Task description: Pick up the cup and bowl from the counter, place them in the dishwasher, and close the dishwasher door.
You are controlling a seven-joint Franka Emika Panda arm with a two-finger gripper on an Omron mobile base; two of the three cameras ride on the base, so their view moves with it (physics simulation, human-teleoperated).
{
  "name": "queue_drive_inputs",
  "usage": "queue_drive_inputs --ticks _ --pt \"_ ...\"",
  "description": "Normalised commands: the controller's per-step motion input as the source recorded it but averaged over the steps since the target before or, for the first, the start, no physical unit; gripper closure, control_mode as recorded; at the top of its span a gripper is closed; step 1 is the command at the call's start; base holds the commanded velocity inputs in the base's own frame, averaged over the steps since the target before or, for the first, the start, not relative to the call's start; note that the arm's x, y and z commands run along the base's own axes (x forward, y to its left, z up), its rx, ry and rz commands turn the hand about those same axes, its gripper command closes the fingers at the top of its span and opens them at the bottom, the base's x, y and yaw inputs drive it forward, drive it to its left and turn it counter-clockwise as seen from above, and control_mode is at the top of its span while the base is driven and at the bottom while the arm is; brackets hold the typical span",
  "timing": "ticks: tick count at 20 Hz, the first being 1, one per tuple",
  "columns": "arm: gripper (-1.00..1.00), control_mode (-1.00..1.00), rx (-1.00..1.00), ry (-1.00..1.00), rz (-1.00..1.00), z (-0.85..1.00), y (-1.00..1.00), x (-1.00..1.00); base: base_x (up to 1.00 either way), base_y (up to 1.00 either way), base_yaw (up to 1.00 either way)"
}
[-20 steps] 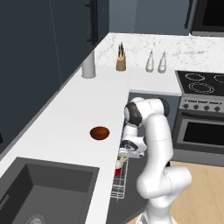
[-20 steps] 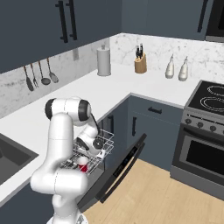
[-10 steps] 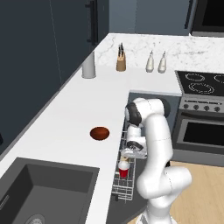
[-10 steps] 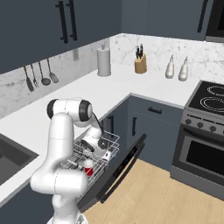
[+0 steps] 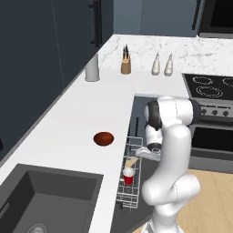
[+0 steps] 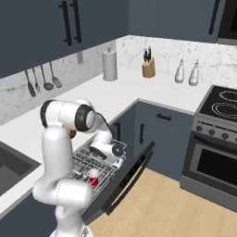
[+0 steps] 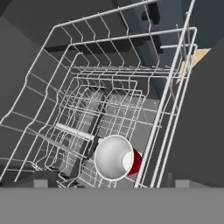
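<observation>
The red cup (image 5: 129, 175) (image 6: 94, 177) (image 7: 117, 158) rests in the white wire rack (image 5: 129, 196) (image 7: 87, 100) of the dishwasher, its white inside facing the hand camera. Above it hangs my gripper (image 5: 140, 152) (image 6: 98, 151) (image 7: 111, 183), open and holding nothing, with the fingertips (image 7: 41, 183) wide apart. The dark reddish-brown bowl (image 5: 103, 138) sits on the white counter (image 5: 82, 113) to the left of the rack; the arm partly hides the bowl (image 6: 72, 134) in the right base view. The dishwasher door (image 6: 127, 178) is folded down open.
A dark sink (image 5: 50, 191) is sunk into the counter at the near left. A steel oven with cooktop (image 5: 209, 113) stands to the right. A grey canister (image 5: 92, 68), a knife block (image 5: 125, 65) and two bottles (image 5: 157, 64) stand at the back.
The cup was already in the rack a second ago; it still lies free there. My hand has lifted a little above it.
</observation>
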Motion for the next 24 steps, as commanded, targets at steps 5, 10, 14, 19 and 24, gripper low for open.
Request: queue_drive_inputs --ticks 5,10,14,19,24 --pt "-1.0 -1.0 0.13 -0.01 0.0 1.0 -0.26 -0.09 0.0 0.0 0.0" --pt "-1.0 -1.0 0.17 0.0 0.0 1.0 -0.03 0.0 0.0 0.0 0.0" --pt "-1.0 -1.0 0.09 0.15 0.0 1.0 0.0 0.07 0.0 0.0 0.0" --pt "-1.0 -1.0 0.01 0.27 0.0 1.0 0.05 0.03 0.0 0.0 0.0" --pt "-1.0 -1.0 -0.12 0.25 0.0 0.92 0.58 0.04 0.0 0.0 0.0"
